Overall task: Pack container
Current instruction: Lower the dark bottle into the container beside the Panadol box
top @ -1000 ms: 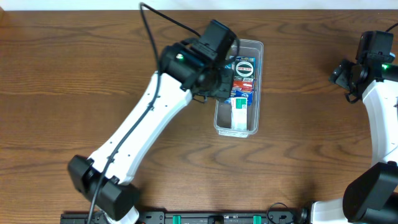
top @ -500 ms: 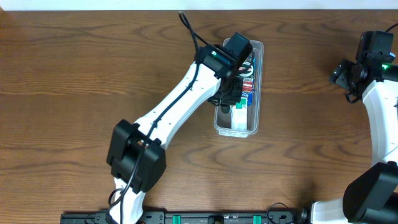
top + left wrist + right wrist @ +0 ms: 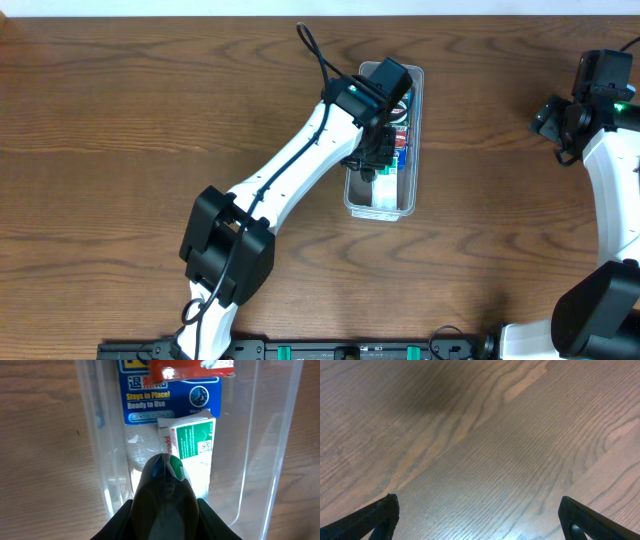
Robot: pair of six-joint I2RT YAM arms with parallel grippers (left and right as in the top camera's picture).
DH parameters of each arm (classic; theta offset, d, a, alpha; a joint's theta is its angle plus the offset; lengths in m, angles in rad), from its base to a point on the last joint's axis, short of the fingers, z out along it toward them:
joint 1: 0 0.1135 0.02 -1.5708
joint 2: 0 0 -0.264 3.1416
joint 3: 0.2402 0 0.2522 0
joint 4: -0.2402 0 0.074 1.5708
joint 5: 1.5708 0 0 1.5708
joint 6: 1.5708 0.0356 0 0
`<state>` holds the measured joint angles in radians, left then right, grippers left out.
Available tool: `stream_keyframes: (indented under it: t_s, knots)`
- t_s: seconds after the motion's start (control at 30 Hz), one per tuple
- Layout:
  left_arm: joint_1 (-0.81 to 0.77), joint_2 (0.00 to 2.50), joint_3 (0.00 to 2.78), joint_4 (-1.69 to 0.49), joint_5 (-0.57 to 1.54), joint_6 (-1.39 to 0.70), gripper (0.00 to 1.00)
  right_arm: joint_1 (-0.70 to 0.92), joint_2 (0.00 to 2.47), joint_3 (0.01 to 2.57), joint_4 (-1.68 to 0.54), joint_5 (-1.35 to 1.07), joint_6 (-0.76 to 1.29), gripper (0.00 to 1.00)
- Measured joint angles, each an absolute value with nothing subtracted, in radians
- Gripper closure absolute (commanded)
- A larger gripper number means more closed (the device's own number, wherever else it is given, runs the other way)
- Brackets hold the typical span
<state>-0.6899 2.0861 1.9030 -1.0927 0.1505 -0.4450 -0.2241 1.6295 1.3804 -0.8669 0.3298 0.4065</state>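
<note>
**Left gripper down in the tub**

Overhead: the long clear plastic rectangular container (image 3: 414,150) is lying on the brown wooden table (image 3: 120,120). The left gripper (image 3: 372,168) is dipping into it, and the right gripper (image 3: 545,118) is hanging well off to the container's right.

Left wrist: its fingers (image 3: 150,505) are holding a dark, rounded object inside the container, over a white-and-green packet (image 3: 192,442) just below a blue packet (image 3: 170,400).

Right wrist: its fingers (image 3: 380,512) are standing wide apart over bare wood.

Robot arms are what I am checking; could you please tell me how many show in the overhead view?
2. The left arm reaches in from the bottom, its fingers over the container; the right arm stands at the picture's right edge. None seems hidden.
</note>
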Motion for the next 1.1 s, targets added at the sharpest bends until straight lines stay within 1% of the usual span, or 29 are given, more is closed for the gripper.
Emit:
stream_keyframes:
  t_s: [0.27,0.6,1.1]
  knots:
    - [-0.725,2.086,1.903,-1.092,0.103,-0.46,0.72,-0.224,1.629,1.38,-0.867,0.33,0.406,0.01]
    - [-0.728,2.086,1.903,-1.101,0.02,-0.505,0.73,-0.224,1.629,1.38,-0.867,0.33,0.406,0.01]
    - [-0.728,2.148,1.889,-1.108,0.011,-0.525,0.73,-0.224,1.629,1.38,-0.867,0.33,0.406,0.01]
